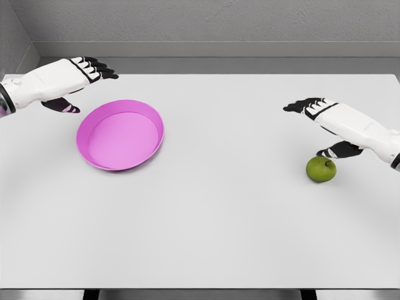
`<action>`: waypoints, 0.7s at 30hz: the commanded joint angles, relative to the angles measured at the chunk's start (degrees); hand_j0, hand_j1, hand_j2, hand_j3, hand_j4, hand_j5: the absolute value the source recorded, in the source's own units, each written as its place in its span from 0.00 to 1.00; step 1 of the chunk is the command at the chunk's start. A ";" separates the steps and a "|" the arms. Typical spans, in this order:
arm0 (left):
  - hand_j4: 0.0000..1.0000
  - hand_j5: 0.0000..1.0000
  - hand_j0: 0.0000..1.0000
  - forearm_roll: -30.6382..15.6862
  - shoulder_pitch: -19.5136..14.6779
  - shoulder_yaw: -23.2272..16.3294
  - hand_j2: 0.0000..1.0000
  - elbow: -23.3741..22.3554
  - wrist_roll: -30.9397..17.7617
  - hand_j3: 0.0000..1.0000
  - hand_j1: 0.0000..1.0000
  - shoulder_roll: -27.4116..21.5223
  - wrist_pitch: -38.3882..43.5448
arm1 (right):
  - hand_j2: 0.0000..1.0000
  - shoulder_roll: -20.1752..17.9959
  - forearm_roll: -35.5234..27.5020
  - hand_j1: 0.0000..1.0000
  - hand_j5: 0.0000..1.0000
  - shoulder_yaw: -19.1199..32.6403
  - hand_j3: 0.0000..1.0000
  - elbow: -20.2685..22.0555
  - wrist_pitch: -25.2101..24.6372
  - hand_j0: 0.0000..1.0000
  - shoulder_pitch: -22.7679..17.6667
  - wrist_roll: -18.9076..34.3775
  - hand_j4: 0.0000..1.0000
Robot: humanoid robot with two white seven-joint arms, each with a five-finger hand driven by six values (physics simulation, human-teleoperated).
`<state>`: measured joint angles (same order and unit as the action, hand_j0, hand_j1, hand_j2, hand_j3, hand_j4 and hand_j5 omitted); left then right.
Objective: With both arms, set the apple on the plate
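Observation:
A green apple (320, 169) lies on the white table at the right. Just above and behind it hovers my right hand (312, 122), fingers spread and holding nothing, the thumb close to the apple's top. A pink plate (150, 115) sits on the left half of the table. My left hand (84, 84) hangs open over the table beyond the plate's upper left rim, not touching it.
The white table (219, 206) fills the view, with its front edge near the bottom. A grey wall runs along the far side.

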<state>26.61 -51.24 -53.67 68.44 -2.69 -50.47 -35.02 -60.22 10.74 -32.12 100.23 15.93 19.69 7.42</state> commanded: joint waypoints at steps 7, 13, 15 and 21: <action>1.00 1.00 1.00 -0.33 0.00 0.06 1.00 -0.15 -0.04 1.00 1.00 -0.07 0.02 | 1.00 -1.31 -0.20 1.00 1.00 0.48 1.00 0.14 0.59 1.00 -0.79 0.14 1.00; 1.00 1.00 1.00 -0.41 0.00 0.06 1.00 -0.06 -0.04 1.00 1.00 -0.07 0.02 | 1.00 -1.84 -0.46 1.00 1.00 1.71 1.00 0.14 0.16 1.00 -0.18 17.72 1.00; 1.00 1.00 1.00 -0.41 0.00 0.06 1.00 -0.06 -0.04 1.00 1.00 -0.07 0.02 | 1.00 -2.01 -0.55 1.00 1.00 2.32 1.00 0.14 -0.02 1.00 -0.26 19.91 1.00; 1.00 1.00 1.00 -0.24 0.00 -0.03 1.00 -0.06 -0.12 1.00 1.00 0.28 0.02 | 1.00 -2.01 -0.46 1.00 1.00 2.06 1.00 -1.27 -0.28 1.00 -0.26 19.74 1.00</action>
<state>26.66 -51.24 -53.78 68.40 -2.82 -50.30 -35.02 -62.13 10.43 -30.01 99.41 15.79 19.25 26.75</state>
